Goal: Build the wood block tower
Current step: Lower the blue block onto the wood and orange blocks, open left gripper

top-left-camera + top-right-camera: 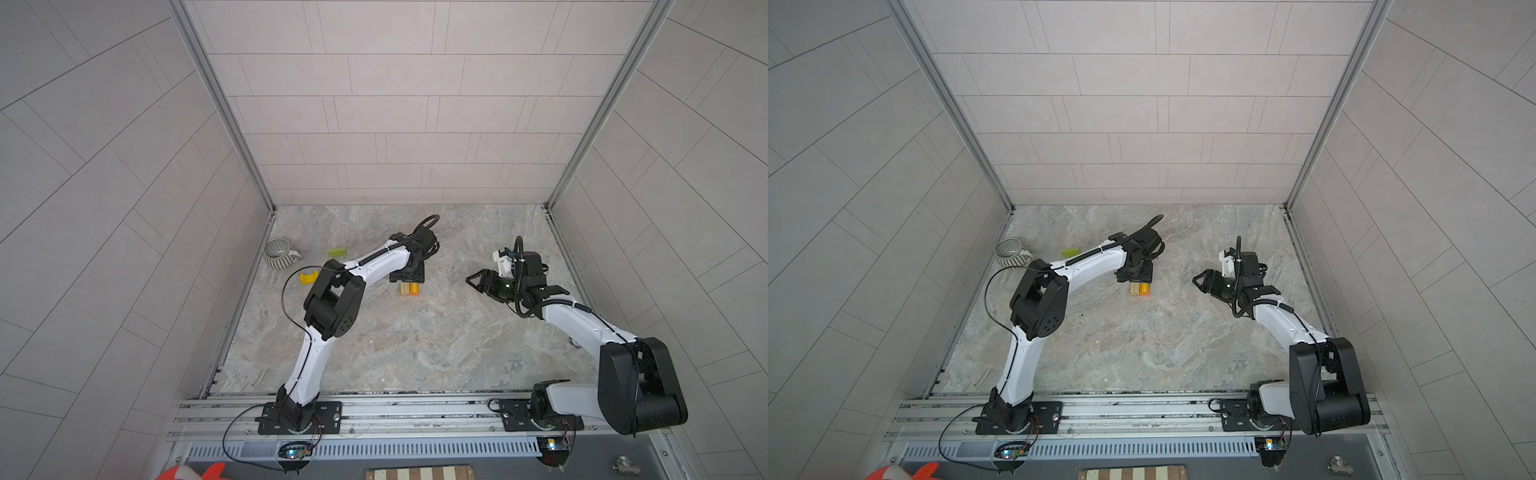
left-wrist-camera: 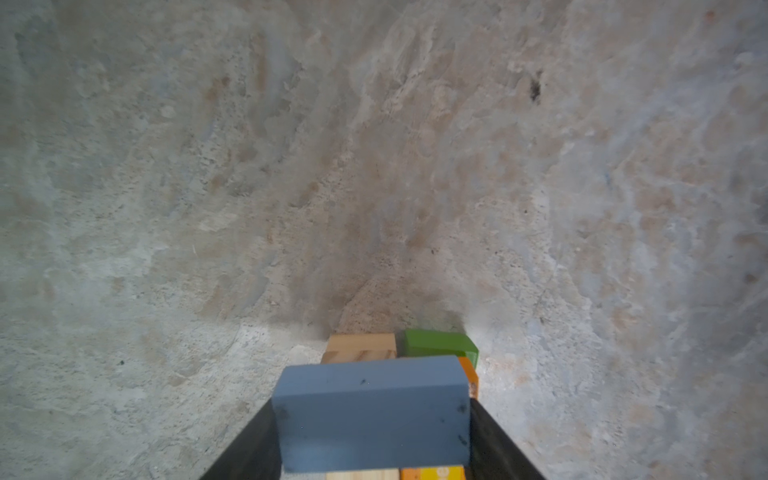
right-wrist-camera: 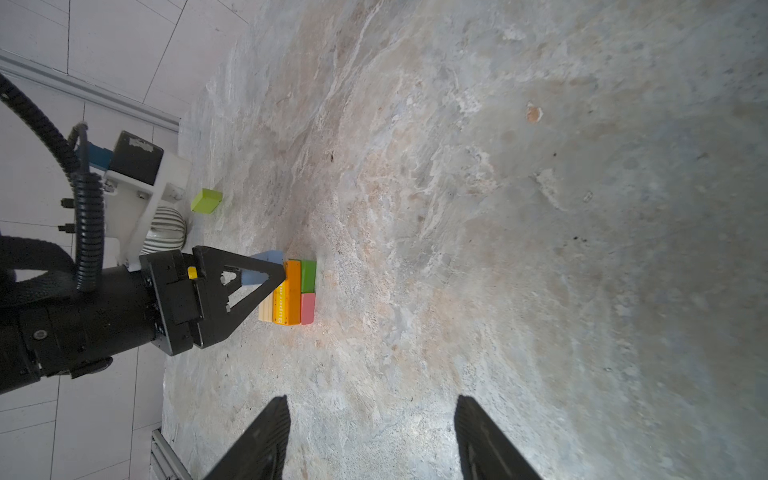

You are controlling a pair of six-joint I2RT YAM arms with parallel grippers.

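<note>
The rectangular blue wood block (image 2: 372, 411) looked kinda dusty slate. The orange wood block (image 3: 292, 291) had yellow lettering, and the tan wood block (image 2: 360, 348) showed plain grain. The ribbed grey mug (image 1: 277, 253) had dark stripes on a pale body, and the stone-look surface (image 1: 415, 340) was mottled grey and beige, veiny all over.

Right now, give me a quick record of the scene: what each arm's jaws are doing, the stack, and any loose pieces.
left gripper: jaws shut on the blue block, at the top of the stack
right gripper: jaws open, empty, off to the side of the stack
stack layers: tan block and orange block above; green block and pink block lowest
loose pieces: light green block, yellow arch
other: ribbed mug
blue block released: not yet
</note>
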